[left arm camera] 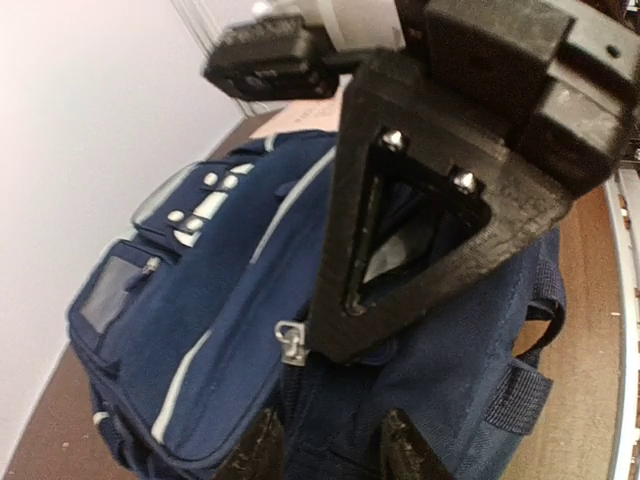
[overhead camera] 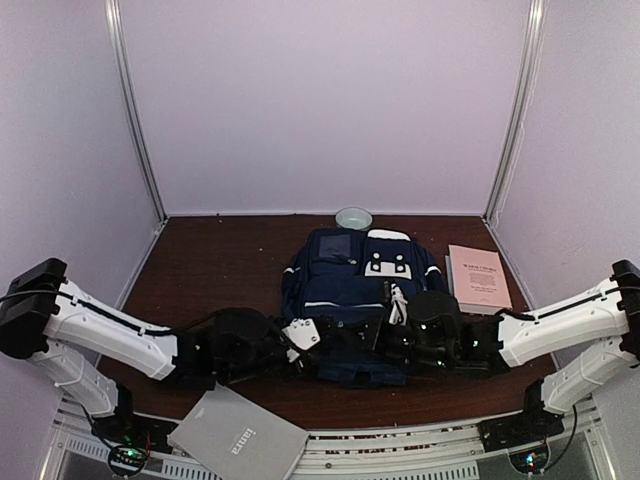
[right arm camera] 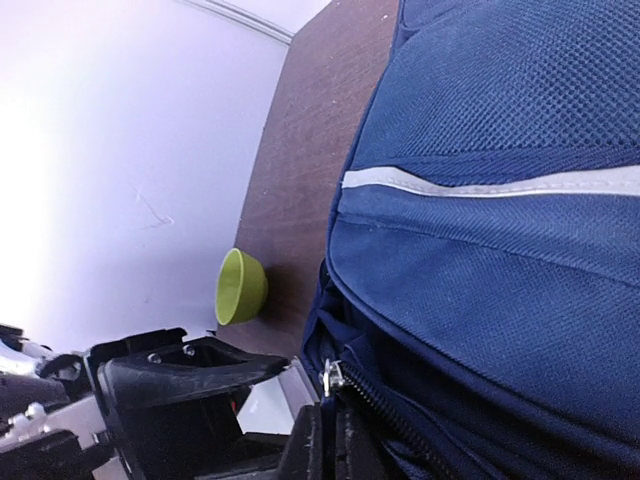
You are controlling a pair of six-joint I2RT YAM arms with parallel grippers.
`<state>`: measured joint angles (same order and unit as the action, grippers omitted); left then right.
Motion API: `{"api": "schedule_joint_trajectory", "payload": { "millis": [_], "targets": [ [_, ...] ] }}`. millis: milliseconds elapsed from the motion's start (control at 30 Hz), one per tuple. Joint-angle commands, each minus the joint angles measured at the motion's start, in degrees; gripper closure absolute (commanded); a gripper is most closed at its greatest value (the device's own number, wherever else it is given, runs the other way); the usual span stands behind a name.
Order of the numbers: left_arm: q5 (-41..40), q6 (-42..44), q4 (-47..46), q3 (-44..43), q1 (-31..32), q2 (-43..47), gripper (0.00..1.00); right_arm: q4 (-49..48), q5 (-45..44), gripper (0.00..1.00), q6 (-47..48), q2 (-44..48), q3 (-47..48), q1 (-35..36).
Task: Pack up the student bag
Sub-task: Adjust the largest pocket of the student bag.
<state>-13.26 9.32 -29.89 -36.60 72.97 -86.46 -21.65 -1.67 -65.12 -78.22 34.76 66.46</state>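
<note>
The student bag [overhead camera: 350,285], navy blue with thin white stripes, lies flat in the middle of the brown table. Both grippers meet at its near end, by the zip opening. My left gripper [left arm camera: 332,450] has its fingertips apart, with dark blue bag fabric lying between them just below the metal zip slider [left arm camera: 290,340]. My right gripper [right arm camera: 335,440] is shut on a thin edge of bag fabric right beside the zip slider [right arm camera: 333,377]. In the left wrist view its black triangular finger [left arm camera: 420,210] hangs over the opening.
A pink book [overhead camera: 478,278] lies right of the bag. A light green bowl [overhead camera: 353,217] stands behind it by the back wall. A grey flat laptop-like slab [overhead camera: 238,440] rests at the front left edge. White walls close in both sides and the back.
</note>
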Motion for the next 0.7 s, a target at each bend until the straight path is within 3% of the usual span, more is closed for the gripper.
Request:
{"api": "schedule_joint_trajectory", "payload": {
  "millis": [0, 200, 233, 333, 433, 567, 667],
  "targets": [
    [-16.92, 15.13, -15.97, 5.93, 7.71, 0.79, 0.62, -14.26, -3.2, 1.0, -7.87, 0.21, -0.01, -0.04],
    [-32.96, 45.05, -44.75, 9.42, 10.91, -10.8, 0.62, -11.01, -3.07, 1.0, -7.14, -0.28, 2.06, 0.65],
    [-34.41, 49.75, -54.2, 9.17, 10.96, -13.61, 0.61, -10.44, -3.12, 1.0, -7.15, -0.19, 2.17, 0.81],
    [-35.31, 57.41, -58.26, 5.57, 10.88, -19.6, 0.6, -9.29, -3.4, 1.0, -7.2, -0.25, 2.18, 1.18],
    [-34.23, 53.68, -58.18, 4.52, 10.97, -19.96, 0.6, -8.4, -3.43, 0.98, -7.26, -0.25, 1.99, 1.14],
    [-34.79, 46.12, -57.1, 5.87, 10.88, -17.56, 0.53, -1.71, -3.83, 0.84, -5.25, 1.97, 1.88, 1.52],
    [-32.3, 34.03, -42.79, 5.38, 10.6, -13.61, 0.52, 2.82, -4.2, 0.75, -2.48, 3.67, 1.94, 1.74]
  ]
}}
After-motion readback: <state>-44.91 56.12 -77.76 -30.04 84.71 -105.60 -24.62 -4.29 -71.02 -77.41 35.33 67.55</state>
